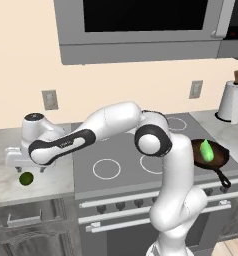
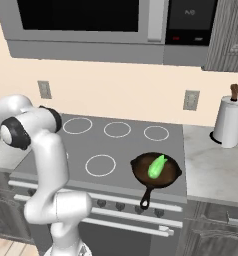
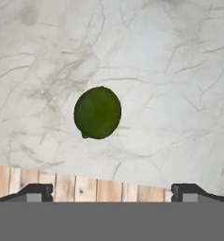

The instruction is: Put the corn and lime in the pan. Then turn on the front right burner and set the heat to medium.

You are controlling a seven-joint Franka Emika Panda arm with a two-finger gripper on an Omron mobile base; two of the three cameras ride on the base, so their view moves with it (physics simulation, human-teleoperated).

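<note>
The small dark olive-green lime (image 3: 97,112) lies centre-frame on the pale marbled bench (image 3: 180,70), my wide-open jaws empty above it — the light-green corn (image 2: 156,166) already in the dark skillet (image 2: 141,172). A round lime may roll from an off-centre pinch.

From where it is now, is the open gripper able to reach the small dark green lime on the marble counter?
Probably yes: the gripper hangs open above the small dark green lime, and bare marble counter surrounds it.
</note>
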